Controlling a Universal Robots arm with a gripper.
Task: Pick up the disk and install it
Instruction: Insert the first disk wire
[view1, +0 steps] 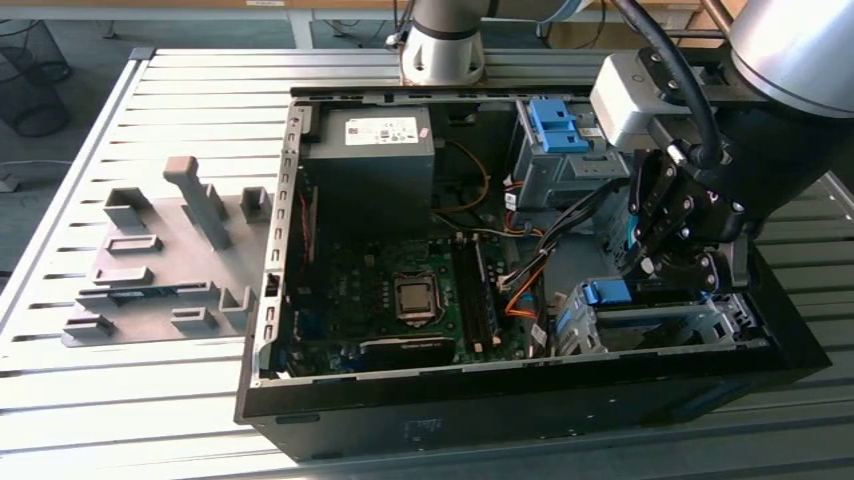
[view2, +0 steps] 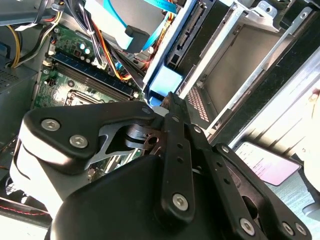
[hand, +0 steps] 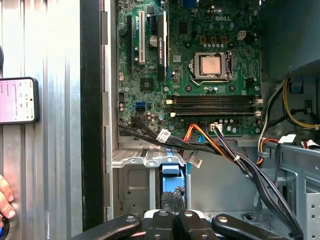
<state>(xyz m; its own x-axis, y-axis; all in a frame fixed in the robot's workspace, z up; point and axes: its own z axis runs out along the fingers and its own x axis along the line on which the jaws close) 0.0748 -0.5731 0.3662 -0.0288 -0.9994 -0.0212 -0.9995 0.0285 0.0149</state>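
1. The gripper (view1: 683, 262) hangs over the near-right corner of the open computer case (view1: 400, 425), in the exterior view's right half. Its black linkages come nearly together in both wrist views, so the fingers (hand: 172, 205) stand close to each other, closed.
2. Just beyond those fingers, in the first wrist view, sits a thin blue-edged piece, the disk (hand: 171, 176), standing on edge inside the grey metal drive bay (hand: 135, 185). The fingers appear closed just short of it, though their tips are partly hidden by the gripper body.
3. In the second wrist view the same pale blue edge (view2: 164, 84) shows just beyond the fingertip, at the mouth of the bay.
4. In the exterior view a blue tab (view1: 609, 293) shows at the bay's left end, just below the gripper.
5. A bundle of black, orange and red cables (hand: 220, 150) runs across just beyond the bay, over the near edge of the green motherboard (hand: 190, 60).
6. Farther back in the case, a second blue bracket (view1: 554, 125) sits atop another grey bay.
7. On the slatted table (view1: 120, 400) to the exterior view's left lies a grey fixture plate (view1: 160, 260).
8. Outside the case, in the first wrist view, a phone (hand: 17, 100) lies on the table, and a person's fingers (hand: 6, 197) rest nearby.
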